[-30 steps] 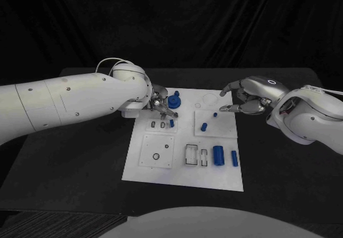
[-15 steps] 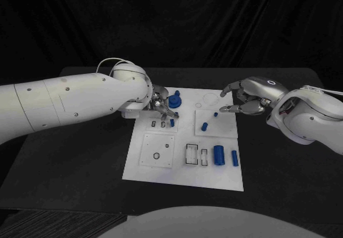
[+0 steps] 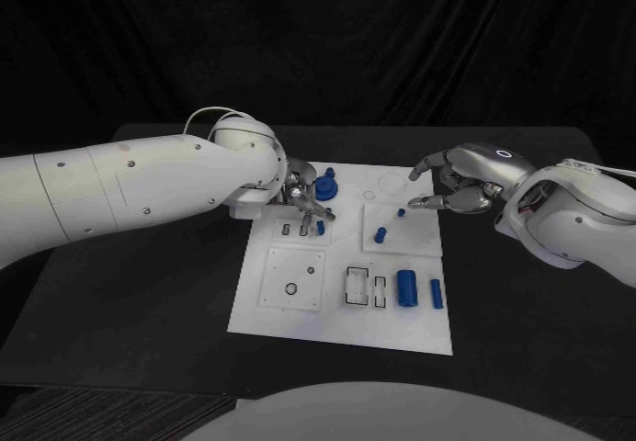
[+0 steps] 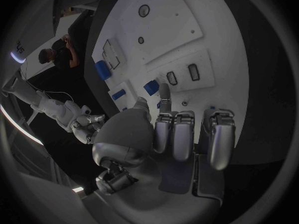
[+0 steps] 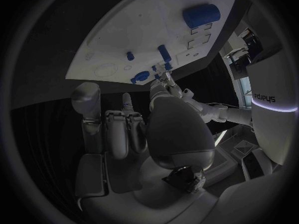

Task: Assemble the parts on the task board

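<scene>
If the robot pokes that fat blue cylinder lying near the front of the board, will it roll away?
Probably. The blue cylinder lies on its round side on the flat board, so a sideways poke would likely roll it. It looks like hard plastic, so probably stiff and light.

The left hand (image 3: 300, 188) has edged slightly farther over the task board (image 3: 342, 303).

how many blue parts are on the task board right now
8 visible: four by the left hand at and, two mid-board, two near the right edge. Others may be hidden.
</scene>
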Available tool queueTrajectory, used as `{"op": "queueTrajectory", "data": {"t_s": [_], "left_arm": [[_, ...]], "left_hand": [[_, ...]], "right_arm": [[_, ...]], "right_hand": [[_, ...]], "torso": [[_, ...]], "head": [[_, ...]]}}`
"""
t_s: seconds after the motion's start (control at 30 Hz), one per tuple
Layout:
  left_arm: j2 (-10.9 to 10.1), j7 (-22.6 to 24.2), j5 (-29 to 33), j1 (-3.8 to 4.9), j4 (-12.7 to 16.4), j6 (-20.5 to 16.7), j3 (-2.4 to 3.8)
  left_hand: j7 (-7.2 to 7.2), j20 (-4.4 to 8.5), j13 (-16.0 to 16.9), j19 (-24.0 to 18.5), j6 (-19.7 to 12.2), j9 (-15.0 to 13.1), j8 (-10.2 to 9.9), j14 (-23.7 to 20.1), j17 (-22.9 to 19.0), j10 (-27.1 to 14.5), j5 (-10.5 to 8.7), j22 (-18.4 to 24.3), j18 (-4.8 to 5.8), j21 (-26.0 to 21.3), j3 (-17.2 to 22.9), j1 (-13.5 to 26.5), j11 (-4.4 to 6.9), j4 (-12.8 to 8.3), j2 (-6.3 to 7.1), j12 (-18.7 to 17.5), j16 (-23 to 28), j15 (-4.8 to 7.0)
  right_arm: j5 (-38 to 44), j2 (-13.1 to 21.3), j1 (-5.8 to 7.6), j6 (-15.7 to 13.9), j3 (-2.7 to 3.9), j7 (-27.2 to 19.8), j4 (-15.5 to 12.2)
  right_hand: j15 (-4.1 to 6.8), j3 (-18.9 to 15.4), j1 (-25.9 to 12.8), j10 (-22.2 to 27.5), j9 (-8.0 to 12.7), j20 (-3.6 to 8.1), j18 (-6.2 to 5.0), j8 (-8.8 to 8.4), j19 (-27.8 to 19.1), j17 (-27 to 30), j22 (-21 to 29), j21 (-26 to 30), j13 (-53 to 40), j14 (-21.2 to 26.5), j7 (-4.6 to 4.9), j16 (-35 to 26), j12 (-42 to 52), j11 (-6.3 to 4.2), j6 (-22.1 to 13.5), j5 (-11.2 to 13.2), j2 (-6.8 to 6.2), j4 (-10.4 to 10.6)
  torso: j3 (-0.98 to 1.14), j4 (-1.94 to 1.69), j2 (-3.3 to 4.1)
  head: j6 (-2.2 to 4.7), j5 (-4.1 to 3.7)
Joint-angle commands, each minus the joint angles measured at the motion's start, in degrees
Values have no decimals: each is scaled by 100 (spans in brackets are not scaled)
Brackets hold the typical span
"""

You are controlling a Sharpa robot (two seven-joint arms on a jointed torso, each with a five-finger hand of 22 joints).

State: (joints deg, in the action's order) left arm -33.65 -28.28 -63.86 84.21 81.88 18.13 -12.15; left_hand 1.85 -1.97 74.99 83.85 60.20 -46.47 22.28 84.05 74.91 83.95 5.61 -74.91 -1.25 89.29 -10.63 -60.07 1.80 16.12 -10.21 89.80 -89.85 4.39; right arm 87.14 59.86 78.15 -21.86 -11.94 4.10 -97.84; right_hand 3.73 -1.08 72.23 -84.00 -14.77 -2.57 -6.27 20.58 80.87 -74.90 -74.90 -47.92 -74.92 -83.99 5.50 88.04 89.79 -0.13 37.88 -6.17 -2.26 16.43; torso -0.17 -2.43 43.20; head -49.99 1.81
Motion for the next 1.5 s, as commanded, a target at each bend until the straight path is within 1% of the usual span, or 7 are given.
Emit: {"op": "queueTrajectory", "data": {"t_s": [0.03,0.5,0.63,0.97,1.27,1.43,1.5], "left_arm": [[25,146,34,-2,-15,115,4],[93,204,34,-17,-50,227,4],[103,220,34,-25,-41,247,4],[146,233,33,-52,-82,309,3],[146,228,33,-72,-103,399,3],[150,248,33,-82,-108,423,3],[150,256,33,-85,-110,427,3]], "left_hand": [[12,-48,1501,460,51,44,-78,595,1509,605,28,-1331,72,-32,42,52,-31,-20,7,20,-15,-39],[40,-74,1501,432,162,243,-426,595,1509,605,96,-1302,62,-54,115,-93,-56,-131,68,20,-15,-65],[73,-90,1501,402,164,386,-637,595,1509,605,158,-1271,52,-77,156,-120,-82,-160,68,20,-15,-84],[82,-106,1501,394,227,498,-778,595,1509,605,226,-1264,50,-85,211,-172,-94,-215,65,20,-15,-98],[81,-113,1501,385,326,677,-1006,595,1509,605,434,-1257,46,-97,360,-344,-95,-405,77,20,-15,-102],[60,-106,1501,385,418,815,-1167,595,1509,605,674,-1260,45,-102,565,-610,-81,-661,104,20,-15,-91],[44,-96,1501,383,435,854,-1218,595,1509,605,670,-1259,44,-105,692,-763,-68,-802,110,20,-15,-80]], "right_arm": [[4,-7,-15,18,3,105,7],[4,-34,-49,-5,3,104,38],[4,-43,-55,-11,3,101,48],[4,-52,-61,-9,3,104,59],[4,-68,-63,-11,3,103,75],[4,-89,-77,-24,3,101,103],[4,-95,-86,-20,3,106,113]], "right_hand": [[-22,-32,-9,-600,9,-16,-56,-33,-8,-1285,-513,27,-1508,-533,4,-23,21,26,45,-36,59,-10],[-22,-36,-10,-600,12,-16,-58,-35,-11,-1280,-510,43,-1508,-532,4,-28,21,26,49,-38,62,-10],[-22,-43,-12,-600,16,-16,-61,-38,-15,-1275,-506,62,-1508,-530,4,-33,21,26,56,-41,69,-9],[-22,-43,-12,-600,16,-16,-61,-38,-15,-1275,-506,62,-1508,-530,4,-33,21,26,56,-41,69,-9],[-23,-50,-13,-600,20,-16,-62,-41,-16,-1266,-506,68,-1508,-527,5,-42,21,26,61,-44,76,-10],[-22,-51,-9,-600,22,-17,-63,-43,-19,-1262,-504,81,-1508,-526,5,-46,21,27,64,-47,80,-12],[-22,-52,-5,-600,24,-17,-65,-44,-21,-1259,-502,91,-1508,-525,6,-49,21,27,67,-50,84,-15]], "torso": [[4,2,0],[-5,6,-1],[-4,6,3],[-9,5,2],[-9,9,-3],[-11,6,-3],[-10,9,-3]], "head": [[-1,-6],[-1,1],[-1,-7],[-1,-22],[-1,-9],[-1,-5],[-1,1]]}}
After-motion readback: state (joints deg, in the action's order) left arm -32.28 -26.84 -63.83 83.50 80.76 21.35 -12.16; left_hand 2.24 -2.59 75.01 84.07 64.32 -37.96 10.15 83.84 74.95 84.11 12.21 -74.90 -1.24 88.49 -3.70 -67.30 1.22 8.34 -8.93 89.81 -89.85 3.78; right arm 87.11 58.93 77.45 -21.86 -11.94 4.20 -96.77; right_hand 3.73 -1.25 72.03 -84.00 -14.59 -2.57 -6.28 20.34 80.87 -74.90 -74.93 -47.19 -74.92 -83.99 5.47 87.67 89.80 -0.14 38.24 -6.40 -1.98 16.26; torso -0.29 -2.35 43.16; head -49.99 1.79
